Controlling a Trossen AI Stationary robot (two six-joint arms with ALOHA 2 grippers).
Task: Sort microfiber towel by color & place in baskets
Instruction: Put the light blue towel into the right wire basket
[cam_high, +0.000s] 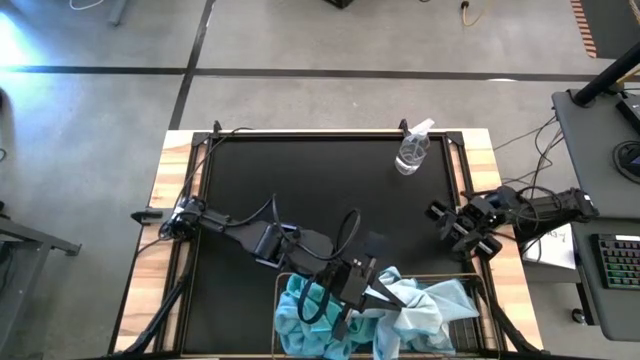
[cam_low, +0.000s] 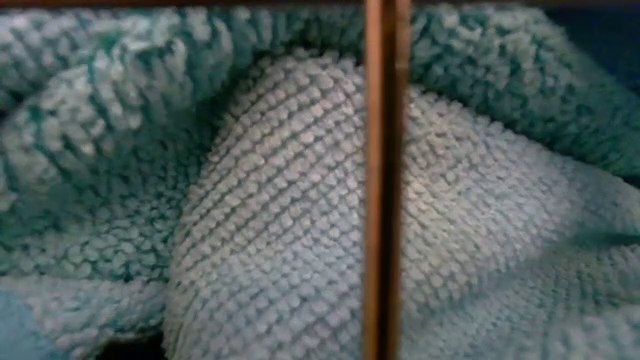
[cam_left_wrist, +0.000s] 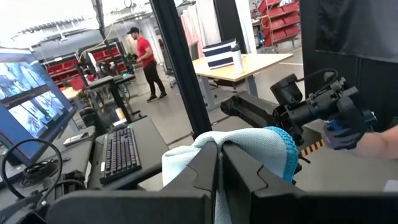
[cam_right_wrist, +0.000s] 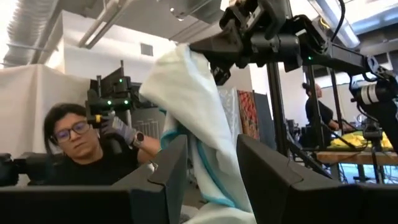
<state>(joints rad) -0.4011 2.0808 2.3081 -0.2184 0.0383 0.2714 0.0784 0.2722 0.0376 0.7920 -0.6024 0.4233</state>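
My left gripper (cam_high: 368, 287) reaches over the wire baskets (cam_high: 452, 277) at the table's near edge and is shut on a pale grey-blue microfiber towel (cam_right_wrist: 194, 118) with a turquoise hem. Below it, turquoise towels (cam_high: 303, 318) and pale ones (cam_high: 430, 312) lie heaped in the baskets. In the low view they press against a basket wire (cam_low: 385, 180). My right gripper (cam_right_wrist: 211, 171) stands open at the table's right edge (cam_high: 452, 225), with nothing between its fingers; the hanging towel shows beyond them. My left gripper pinches a bunched top part of the pale towel (cam_left_wrist: 216, 144) between its two shut fingers, which point about level. The towel hangs below the fingers (cam_right_wrist: 214, 59), slack. Its lower part reaches the heap in the baskets (cam_high: 405, 300).
A clear spray bottle (cam_high: 412, 150) lies on the black mat at the far right. Beyond the table, a person (cam_right_wrist: 71, 140) holds a handle, and a gloved hand (cam_left_wrist: 348, 130) shows near my right arm. Desks with a keyboard (cam_high: 620, 260) stand to the right.
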